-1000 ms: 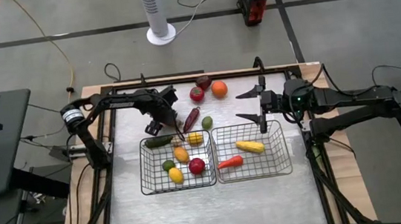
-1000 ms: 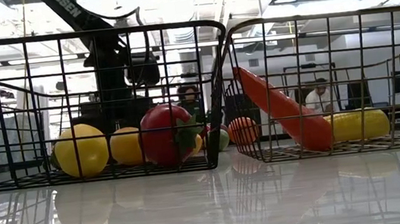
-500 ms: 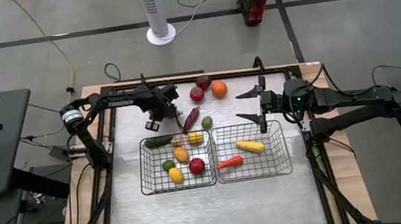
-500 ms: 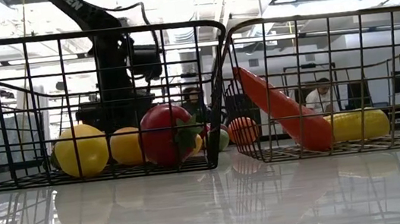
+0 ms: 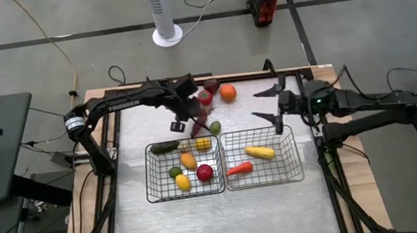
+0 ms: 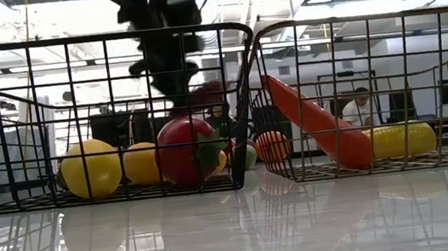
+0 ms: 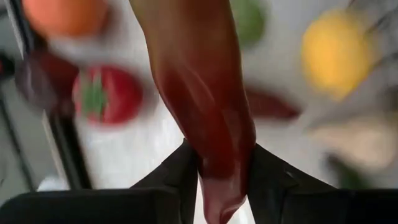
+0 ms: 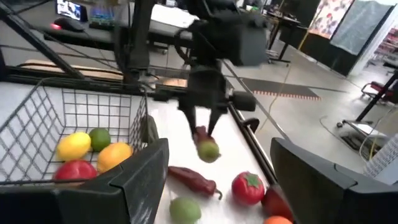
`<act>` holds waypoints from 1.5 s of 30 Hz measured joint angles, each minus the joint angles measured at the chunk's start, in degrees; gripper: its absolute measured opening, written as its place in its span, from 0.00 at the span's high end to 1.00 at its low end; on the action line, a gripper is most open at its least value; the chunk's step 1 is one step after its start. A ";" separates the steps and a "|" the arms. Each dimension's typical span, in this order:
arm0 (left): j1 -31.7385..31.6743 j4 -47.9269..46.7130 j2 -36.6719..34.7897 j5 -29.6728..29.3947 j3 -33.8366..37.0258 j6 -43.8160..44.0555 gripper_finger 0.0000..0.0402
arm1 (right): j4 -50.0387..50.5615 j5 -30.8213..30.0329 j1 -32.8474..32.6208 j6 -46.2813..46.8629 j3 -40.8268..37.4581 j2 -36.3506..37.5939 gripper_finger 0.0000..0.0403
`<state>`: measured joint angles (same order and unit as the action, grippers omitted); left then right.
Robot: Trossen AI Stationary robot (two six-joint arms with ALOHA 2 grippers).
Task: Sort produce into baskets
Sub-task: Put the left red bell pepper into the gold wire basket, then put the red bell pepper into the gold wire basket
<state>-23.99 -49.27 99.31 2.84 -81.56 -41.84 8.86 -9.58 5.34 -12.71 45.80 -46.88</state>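
Observation:
My left gripper hangs above the table just beyond the left basket's far right corner. It is shut on a long dark red piece of produce, also seen behind the mesh. My right gripper stands open and holds nothing, above the far edge of the right basket. The left basket holds several round fruits and a long green one. The right basket holds a long orange-red piece and a long yellow one. My left gripper pinches the dark red piece at its red end between its two fingers. The fingers come from above, slanting down. The piece hangs below them, its greenish end lowest, lifted clear of the table.
Loose on the table beyond the baskets lie a tomato, an orange fruit, a dark purple piece, a round green one and a red chili. Bare table lies near the front edge. People sit in the room behind.
My left gripper has taken hold of the long dark red piece, risen, and gone toward the table's right edge along the left basket's far side. The piece now hangs clear of the table.

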 joint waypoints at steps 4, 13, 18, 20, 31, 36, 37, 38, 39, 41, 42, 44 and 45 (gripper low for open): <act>4.11 2.51 0.00 4.76 -3.30 3.80 0.77 | 0.66 0.01 -0.04 0.62 -0.81 2.94 0.23; 14.60 11.78 0.95 5.24 -4.07 11.72 0.77 | -1.10 0.47 1.20 0.66 -2.34 4.35 0.23; 17.97 19.70 1.62 4.48 -4.20 15.89 0.77 | -1.80 0.63 1.25 0.63 -2.34 3.39 0.23; 18.40 21.65 1.90 5.21 -4.24 18.14 0.77 | -2.22 0.63 1.25 0.57 -2.34 3.44 0.23; 18.84 34.99 4.68 11.75 -4.13 25.74 0.76 | -2.67 0.61 1.22 0.59 -2.29 5.79 0.23; 18.95 35.31 6.93 12.48 -4.21 26.85 0.66 | -2.44 0.61 1.18 0.63 -2.29 5.76 0.23; 19.01 35.26 7.31 12.55 -4.24 26.79 0.63 | -2.40 0.61 1.23 0.62 -2.29 5.75 0.23; 19.03 33.84 7.51 12.56 -4.18 26.75 0.59 | -2.40 0.61 1.29 0.62 -2.29 5.75 0.23; 19.06 32.79 7.61 12.59 -4.07 26.72 0.55 | -2.39 0.61 1.36 0.63 -2.29 5.75 0.23; 19.06 32.76 7.48 12.18 -4.10 25.61 0.49 | -2.37 0.59 1.44 0.65 -2.30 5.75 0.23; 19.08 32.24 7.22 11.34 -4.27 24.84 0.46 | -2.36 0.59 1.44 0.65 -2.29 5.75 0.23; 18.82 29.08 6.64 9.04 -5.02 23.44 0.41 | -2.36 0.59 1.45 0.67 -2.29 5.75 0.23; 18.52 27.48 6.62 7.76 -5.84 22.50 0.40 | -2.38 0.59 1.44 0.66 -2.29 5.75 0.23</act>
<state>-5.46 -21.79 105.93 10.60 -87.39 -19.34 6.49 -8.99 6.79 -12.05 43.51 -41.12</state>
